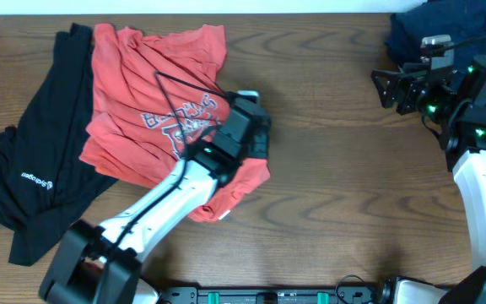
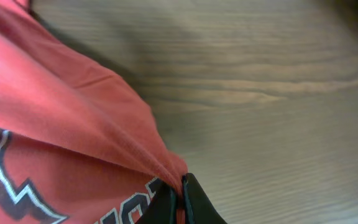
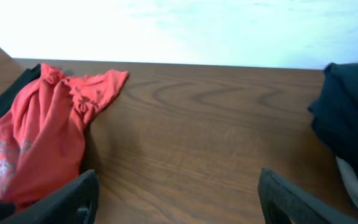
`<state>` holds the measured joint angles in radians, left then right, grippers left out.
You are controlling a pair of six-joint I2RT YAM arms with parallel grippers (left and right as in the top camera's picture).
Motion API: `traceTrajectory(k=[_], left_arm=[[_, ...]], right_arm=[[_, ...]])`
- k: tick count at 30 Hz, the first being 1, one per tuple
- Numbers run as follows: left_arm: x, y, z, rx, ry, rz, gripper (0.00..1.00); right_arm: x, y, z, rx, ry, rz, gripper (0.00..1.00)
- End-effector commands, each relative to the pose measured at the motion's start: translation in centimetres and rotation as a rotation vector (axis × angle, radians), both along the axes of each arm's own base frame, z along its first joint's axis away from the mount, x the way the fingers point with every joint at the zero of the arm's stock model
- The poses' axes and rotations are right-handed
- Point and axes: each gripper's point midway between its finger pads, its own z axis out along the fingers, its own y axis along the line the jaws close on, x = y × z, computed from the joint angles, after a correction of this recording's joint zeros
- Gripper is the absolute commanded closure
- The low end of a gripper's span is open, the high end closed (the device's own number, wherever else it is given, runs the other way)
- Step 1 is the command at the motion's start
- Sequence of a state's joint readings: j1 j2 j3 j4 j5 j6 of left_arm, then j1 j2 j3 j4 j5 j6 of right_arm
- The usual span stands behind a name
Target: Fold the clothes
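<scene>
The left end effector (image 2: 180,190) is clamped together on a pinched ridge of the crumpled red-orange cotton T-shirt with white-and-black varsity lettering (image 1: 142,84). Its dark fingers (image 2: 196,205) grip the cloth at the shirt's 4 o'clock edge, and in the left wrist view the fabric rises in a taut fold toward them. The rest of the shirt is spread loosely toward 10 o'clock on the brown wood-grain surface (image 1: 336,169), lettering upward, with a flap showing under the white left arm toward 6 o'clock. Touching the shirt's 9 o'clock side, and partly under it, lies a rumpled black soft top with a small white logo (image 1: 40,160), stretched along the surface's left edge. The right end effector (image 1: 384,89) hangs at the 2 o'clock part of the surface with its fingers wide apart, holding nothing and pointing toward 9 o'clock, well apart from the shirt. Just beside it, toward 12 o'clock at the far right corner, sits a bunched dark navy garment (image 1: 429,29).
</scene>
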<state>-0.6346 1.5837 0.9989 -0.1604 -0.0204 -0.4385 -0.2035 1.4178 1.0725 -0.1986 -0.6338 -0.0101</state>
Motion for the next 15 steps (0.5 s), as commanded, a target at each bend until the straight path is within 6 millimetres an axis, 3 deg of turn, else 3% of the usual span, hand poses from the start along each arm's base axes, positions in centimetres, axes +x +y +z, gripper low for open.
traceTrajectory(k=[1,7,8,10,11,12,14,15], left_arm=[[-0.4,-2.5,0.2,-0.047,0.002,-0.032,0.94],[0.1,-2.3,0.4,-0.059,-0.013,-0.022,0.9],[0.2,-2.3,0.5,-0.06,-0.015,-0.021,0.84],[0.4,-2.3,0.7,-0.061,-0.026,-0.024,0.61],[0.5,-2.2,0.9,-0.056,-0.034,-0.029,0.43],[0.6,-2.0,1.1,-0.046,-0.047,-0.042,0.35],[1.0,-1.0,2.2,-0.013,-0.088,-0.066,0.23],[1.3,-0.1,2.9,-0.006,-0.105,-0.056,0.22]], right_arm=[[-0.2,-0.4,1.4,0.006,-0.021,-0.012,0.2],[-0.3,-0.4,1.1,0.01,-0.004,-0.012,0.2],[-0.3,-0.4,1.1,0.01,-0.005,-0.012,0.2],[-0.3,-0.4,1.1,0.009,-0.005,-0.012,0.2],[-0.3,-0.4,1.1,0.01,-0.004,-0.012,0.2],[-0.3,-0.4,1.1,0.01,-0.004,-0.012,0.2],[-0.3,-0.4,1.1,0.01,-0.004,-0.012,0.2],[-0.3,-0.4,1.1,0.009,-0.004,-0.012,0.19]])
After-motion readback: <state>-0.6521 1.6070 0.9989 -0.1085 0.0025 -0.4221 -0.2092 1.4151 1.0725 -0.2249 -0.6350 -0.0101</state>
